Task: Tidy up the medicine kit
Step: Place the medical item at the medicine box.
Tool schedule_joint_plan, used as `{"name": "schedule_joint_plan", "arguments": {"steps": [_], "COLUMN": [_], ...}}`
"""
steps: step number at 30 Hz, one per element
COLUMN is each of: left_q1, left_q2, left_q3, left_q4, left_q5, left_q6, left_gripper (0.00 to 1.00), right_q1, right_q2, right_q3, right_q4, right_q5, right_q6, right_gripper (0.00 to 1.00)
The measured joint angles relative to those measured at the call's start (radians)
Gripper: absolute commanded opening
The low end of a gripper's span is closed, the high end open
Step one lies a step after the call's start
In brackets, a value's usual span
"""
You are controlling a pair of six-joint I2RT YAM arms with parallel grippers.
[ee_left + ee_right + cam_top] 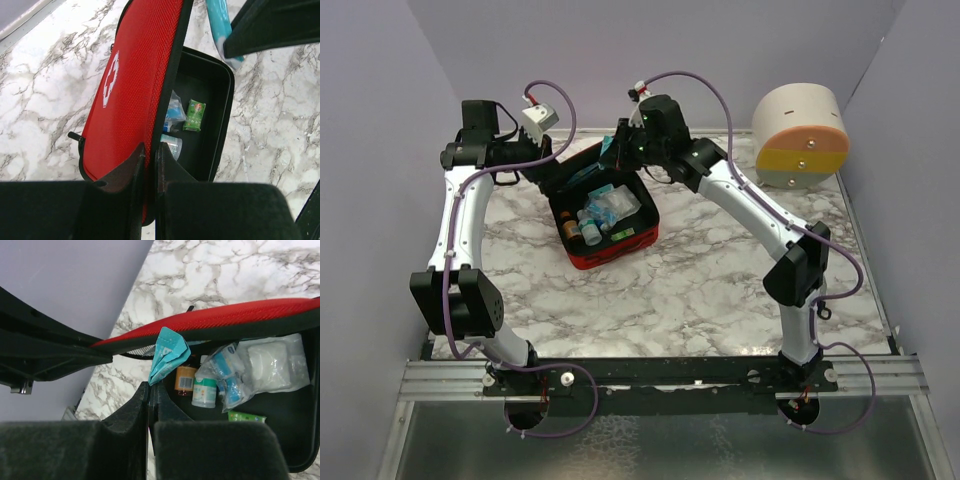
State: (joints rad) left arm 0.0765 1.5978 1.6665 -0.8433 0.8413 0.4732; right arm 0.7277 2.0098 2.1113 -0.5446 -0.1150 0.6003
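Red medicine kit (612, 256) open on table (720, 290), lid raised, white cross outside.

arms (455, 215): white links, blk joints | cables (720, 100): purple | fingers (120, 172): blk

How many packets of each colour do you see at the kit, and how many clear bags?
Teal packets: at least 2, one held by the right hand, another inside the kit
Green packet: 1, inside the kit
Clear bags: 2, inside the kit
Total: at least 5
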Motion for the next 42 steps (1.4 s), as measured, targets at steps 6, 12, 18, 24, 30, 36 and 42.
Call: {"name": "schedule_joint_plan", "arguments": {"steps": [6,12,18,24,30,36,42], "left_q1": [0.0,0.0,0.0,0.0,0.0,0.0,-0.001], "left_q2": [0.007,0.007,0.007,0.007,0.007,0.007,0.007], "left_q3": [0.011,0.011,0.011,0.011,0.011,0.011,0.011], "left_q4": [-0.003,-0.004,-0.004,-0.004,-0.004,-0.002,0.006], "left_q5": [0.0,0.0,0.0,0.0,0.0,0.001,0.001], "left_q6": [0.0,0.0,0.0,0.005,0.008,0.013,0.019], "left_gripper": [0.0,0.0,0.0,0.0,0.0,0.0,0.0], "right_q1": [0.004,0.002,0.002,0.0,-0.012,-0.029,-0.056], "right_q2": [-0.005,-0.04,-0.035,0.006,0.032,0.062,0.089], "right_q3": [-0.082,-0.203,-0.191,-0.132,-0.172,-0.232,-0.233], "right_q4": [0.021,0.029,0.108,0.22,0.326,0.451,0.554], "right_q5": [-0.032,-0.06,-0.163,-0.264,-0.348,-0.399,-0.415], "right_q6": [0.035,0.089,0.176,0.288,0.458,0.603,0.724], "right_gripper": [0.01,0.01,0.01,0.01,0.01,0.01,0.01]}}
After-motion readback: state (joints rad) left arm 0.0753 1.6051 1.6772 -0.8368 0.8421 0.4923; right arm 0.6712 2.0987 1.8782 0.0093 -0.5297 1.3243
